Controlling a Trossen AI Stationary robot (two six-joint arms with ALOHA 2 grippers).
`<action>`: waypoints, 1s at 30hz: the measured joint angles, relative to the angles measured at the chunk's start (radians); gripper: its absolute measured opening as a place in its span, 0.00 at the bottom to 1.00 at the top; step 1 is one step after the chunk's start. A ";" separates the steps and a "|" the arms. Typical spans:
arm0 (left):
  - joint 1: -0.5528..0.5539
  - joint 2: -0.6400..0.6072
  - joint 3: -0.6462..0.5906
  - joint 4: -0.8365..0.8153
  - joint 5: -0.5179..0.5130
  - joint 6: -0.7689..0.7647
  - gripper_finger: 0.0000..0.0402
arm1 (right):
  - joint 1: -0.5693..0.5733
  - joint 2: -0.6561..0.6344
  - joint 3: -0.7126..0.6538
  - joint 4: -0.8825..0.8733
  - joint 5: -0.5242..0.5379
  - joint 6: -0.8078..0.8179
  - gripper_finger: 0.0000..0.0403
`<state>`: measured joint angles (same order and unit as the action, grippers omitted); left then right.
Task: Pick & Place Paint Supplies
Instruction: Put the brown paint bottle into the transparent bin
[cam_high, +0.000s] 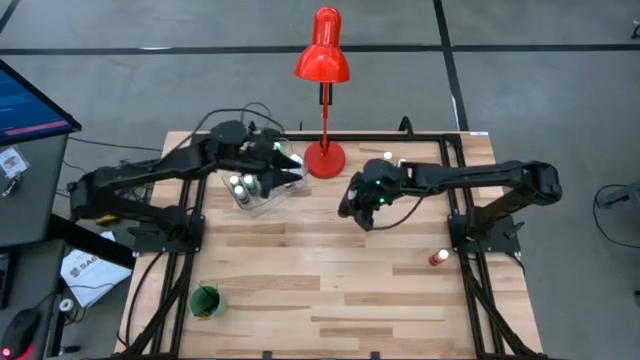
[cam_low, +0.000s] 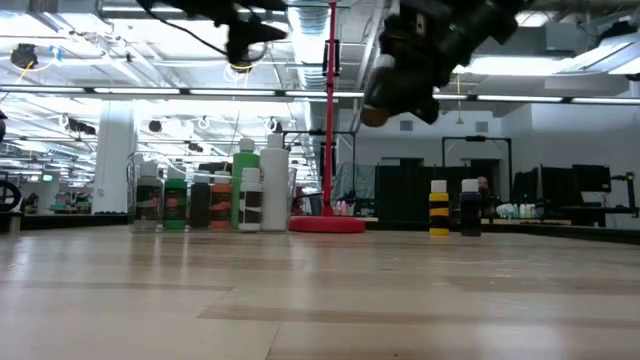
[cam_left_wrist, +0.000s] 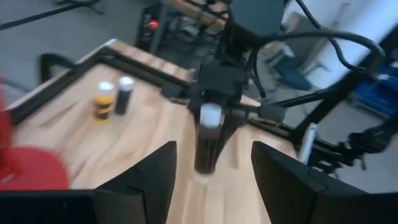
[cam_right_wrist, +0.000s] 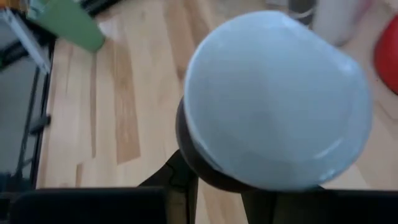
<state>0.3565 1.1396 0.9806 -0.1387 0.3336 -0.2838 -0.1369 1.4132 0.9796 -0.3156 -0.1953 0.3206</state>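
A desk lamp (cam_high: 323, 120) stands at the middle of the bench's (cam_high: 330, 290) far edge. Just left of its base sits a clear container (cam_high: 262, 185) holding several paint bottles (cam_high: 240, 184), with the left gripper (cam_high: 285, 160) above it. Right of the lamp base, two small bottles (cam_high: 389, 158) stand side by side near the far edge. The right gripper (cam_high: 362, 205) hangs above the bench's middle, right of the lamp, its jaws closed on a capped bottle (cam_left_wrist: 208, 140). A lone bottle (cam_high: 437, 258) stands near the right edge, beside the right arm's base. A cup (cam_high: 206, 300) stands near the front left corner.
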 joint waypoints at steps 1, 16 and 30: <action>-0.003 0.025 0.000 0.034 0.023 0.000 0.50 | 0.007 0.014 0.023 -0.028 -0.002 -0.013 0.19; -0.115 0.256 0.000 0.316 0.137 0.076 0.68 | 0.059 0.081 0.119 -0.035 0.010 -0.028 0.21; -0.146 0.400 0.000 0.527 0.140 -0.021 0.69 | 0.059 0.081 0.119 -0.032 0.013 -0.021 0.21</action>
<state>0.2100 1.5392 0.9802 0.3879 0.4737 -0.3050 -0.0780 1.4940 1.0981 -0.3481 -0.1822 0.2996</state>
